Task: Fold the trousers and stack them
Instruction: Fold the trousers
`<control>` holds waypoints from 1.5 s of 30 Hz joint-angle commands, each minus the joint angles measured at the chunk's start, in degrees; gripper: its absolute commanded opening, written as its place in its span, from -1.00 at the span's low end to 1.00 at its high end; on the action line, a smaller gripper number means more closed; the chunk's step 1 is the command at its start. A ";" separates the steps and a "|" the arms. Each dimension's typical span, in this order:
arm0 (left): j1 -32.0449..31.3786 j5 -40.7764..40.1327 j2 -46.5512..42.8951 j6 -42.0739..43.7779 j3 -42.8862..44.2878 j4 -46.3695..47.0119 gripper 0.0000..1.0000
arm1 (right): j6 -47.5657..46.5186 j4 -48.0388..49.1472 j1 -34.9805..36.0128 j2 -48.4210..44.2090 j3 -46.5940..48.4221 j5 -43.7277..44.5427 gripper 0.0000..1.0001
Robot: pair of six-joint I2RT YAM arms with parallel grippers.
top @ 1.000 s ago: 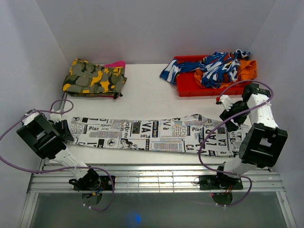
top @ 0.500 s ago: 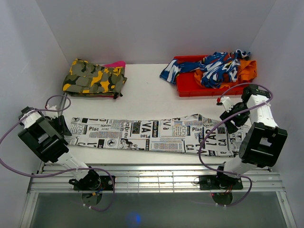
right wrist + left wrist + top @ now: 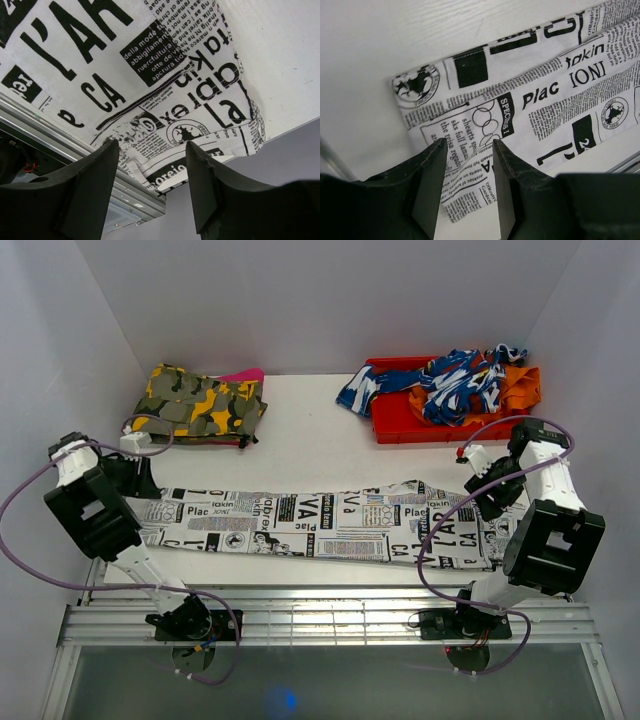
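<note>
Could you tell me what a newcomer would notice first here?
The newspaper-print trousers stretched flat across the table's near side stand out first, with the left gripper and right gripper open over their two ends. Behind them lie a camouflage garment at far left and a red tray of bright clothes at far right.

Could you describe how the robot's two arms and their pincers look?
The left arm and right arm have boxy black housings joined by white links. A thin purple cable loops along each. The left pincer and right pincer have two flat matte-black fingers.
</note>
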 commanded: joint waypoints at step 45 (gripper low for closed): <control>-4.68 1.02 4.62 1.81 7.40 -4.81 0.19 | 24.92 19.99 64.59 46.35 49.17 -16.88 -0.09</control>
